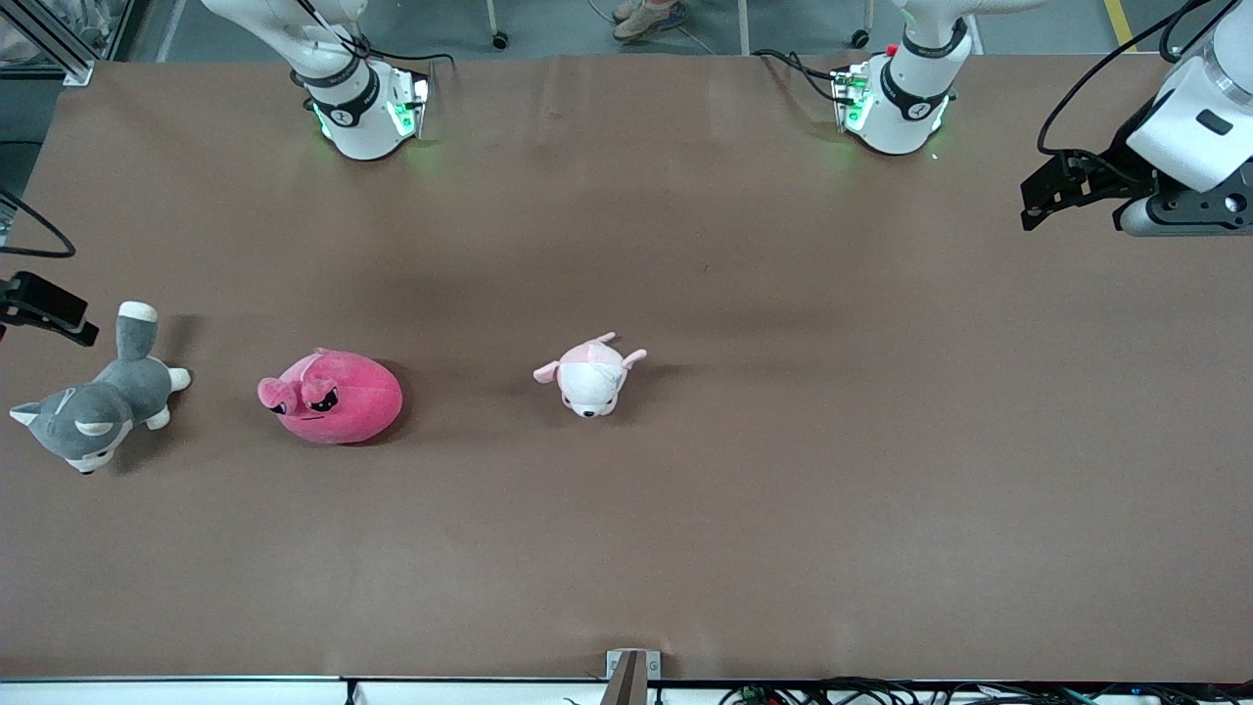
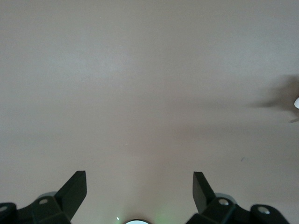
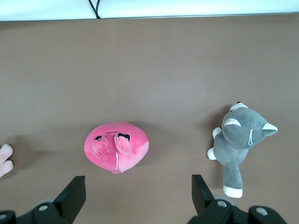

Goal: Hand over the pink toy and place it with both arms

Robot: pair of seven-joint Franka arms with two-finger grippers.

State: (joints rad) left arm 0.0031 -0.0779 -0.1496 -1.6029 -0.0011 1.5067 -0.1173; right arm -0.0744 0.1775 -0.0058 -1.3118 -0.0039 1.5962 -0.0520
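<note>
The pink toy (image 1: 333,397) is lying on the brown table (image 1: 783,470), toward the right arm's end, with its dark eyes facing the front camera. No gripper is touching it. Beside it, closer still to that end of the table, a grey dog (image 1: 103,406) is lying on its side, well apart from the pink toy. Toward the table's middle, a pale plush (image 1: 590,375) is resting at about the same depth as the other two, so the three toys are forming a loose row. The right gripper (image 3: 138,193) is hanging high over the right arm's end of the table, above a spot between the pink toy (image 3: 117,145) and the grey dog (image 3: 240,140); its jaws are standing wide apart and holding nothing. In the front view only a black part of it (image 1: 44,305) is showing at the edge. The left gripper (image 1: 1052,196) is hanging over the left arm's end of the table, near that arm's base, and the arm is waiting there. In the left wrist view its jaws are also spread wide with nothing between them, the left gripper (image 2: 140,191) looking down on bare table surface (image 2: 149,84).
</note>
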